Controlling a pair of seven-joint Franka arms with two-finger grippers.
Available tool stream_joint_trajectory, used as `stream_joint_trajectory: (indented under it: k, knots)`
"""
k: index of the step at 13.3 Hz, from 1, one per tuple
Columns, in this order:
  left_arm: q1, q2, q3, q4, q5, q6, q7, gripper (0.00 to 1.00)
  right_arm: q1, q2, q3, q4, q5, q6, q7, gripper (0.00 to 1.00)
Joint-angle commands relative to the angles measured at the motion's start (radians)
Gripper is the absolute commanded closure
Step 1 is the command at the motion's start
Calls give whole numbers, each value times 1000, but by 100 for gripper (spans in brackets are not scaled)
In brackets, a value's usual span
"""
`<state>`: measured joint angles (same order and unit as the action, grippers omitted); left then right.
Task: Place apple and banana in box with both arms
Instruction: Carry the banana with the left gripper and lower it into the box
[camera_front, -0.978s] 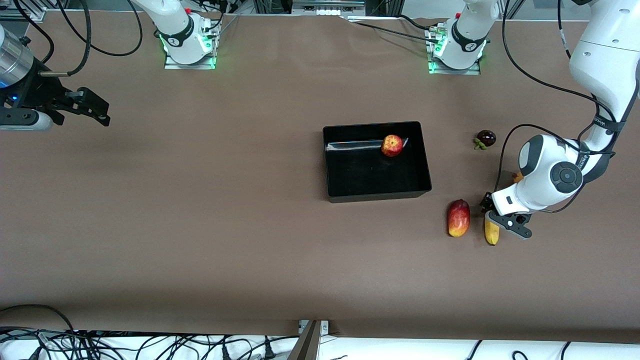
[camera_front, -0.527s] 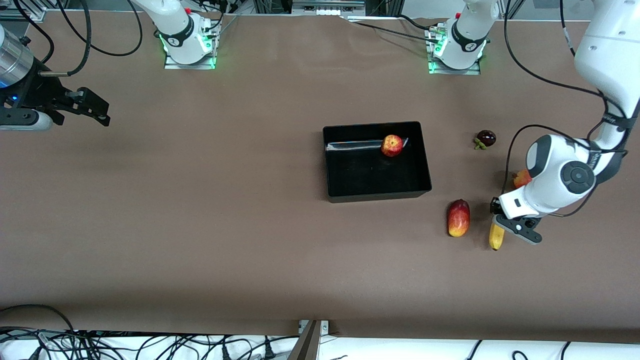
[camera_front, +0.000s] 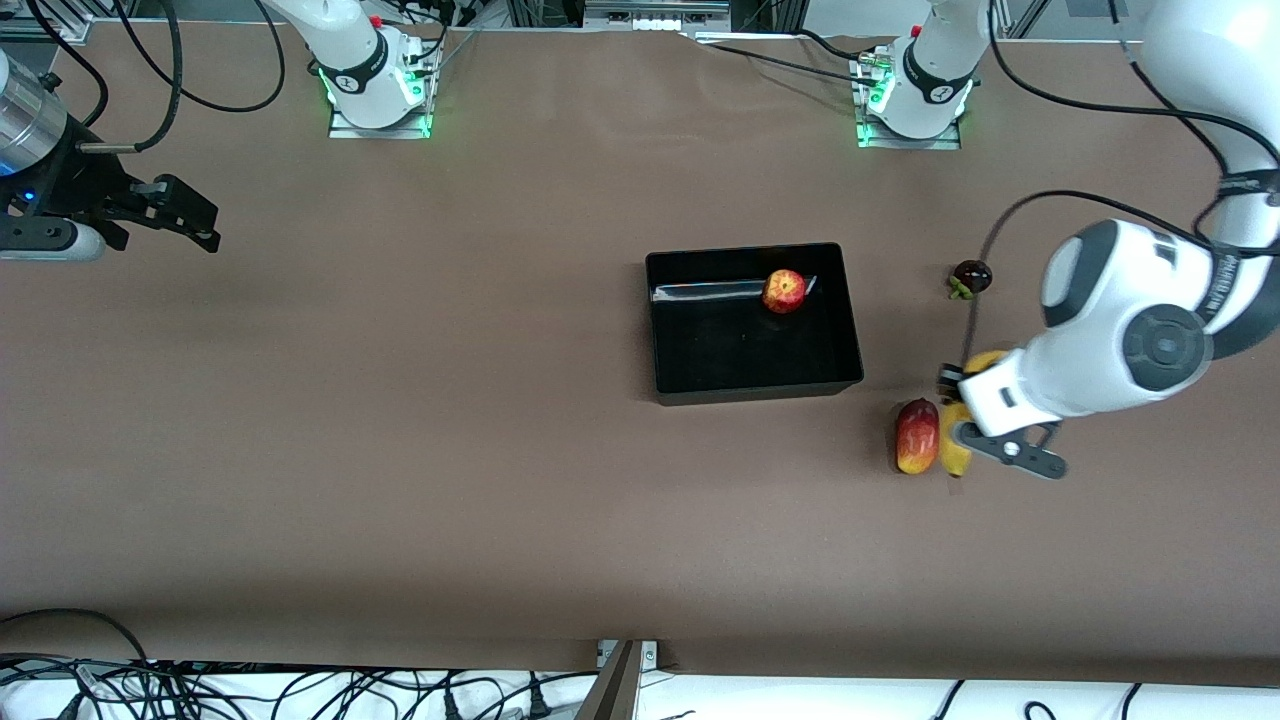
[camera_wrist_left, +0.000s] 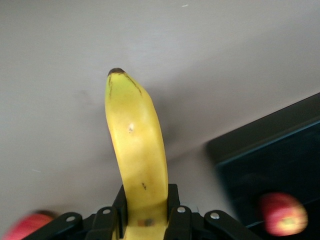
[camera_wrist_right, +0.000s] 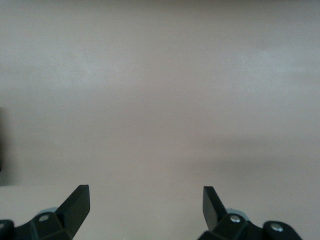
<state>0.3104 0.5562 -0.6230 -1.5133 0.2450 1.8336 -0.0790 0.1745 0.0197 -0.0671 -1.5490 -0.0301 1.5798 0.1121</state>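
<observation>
Even, bright overhead light across the brown matte table (camera_front: 400, 450), with a darker band along its edge nearest the front camera. A white glare streak shines on the glossy black plastic box (camera_front: 700, 292). In the left wrist view the small red apple (camera_wrist_left: 284, 221) is smeared with blur, while the curved yellow banana (camera_wrist_left: 140, 150) stays fairly sharp. The right wrist view looks soft and flat.

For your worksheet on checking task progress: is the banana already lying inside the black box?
No, the banana is clamped in the left claw outside the box, which holds only the apple.
</observation>
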Motion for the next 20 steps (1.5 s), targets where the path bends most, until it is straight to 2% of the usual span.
stream_joint_trajectory:
  k: [1, 3, 6, 9, 12, 17, 20]
  knots:
    - [-104, 19, 6, 25, -119, -24, -260, 94, -6, 8, 6, 23, -7, -14, 1, 0]
    - [-213, 28, 9, 25, -122, 2, -488, 94, -6, 8, 6, 23, -7, -14, 1, 0]
    - [-304, 48, 9, 7, -133, 44, -713, 95, -6, 8, 6, 23, -7, -14, 0, 0]
    - [-398, 71, 14, -37, -118, 74, -853, 99, -6, 6, 4, 23, -7, -14, 0, 0]
    - [-418, 112, 19, -105, -82, 206, -877, 97, -6, 8, 6, 23, -7, -15, 0, 0]
    - [-422, 140, 22, -165, -78, 283, -878, 97, -6, 8, 6, 23, -7, -14, 0, 0]
    - [-422, 155, 46, -214, -46, 406, -877, 93, -6, 8, 6, 23, -7, -14, 0, 0]
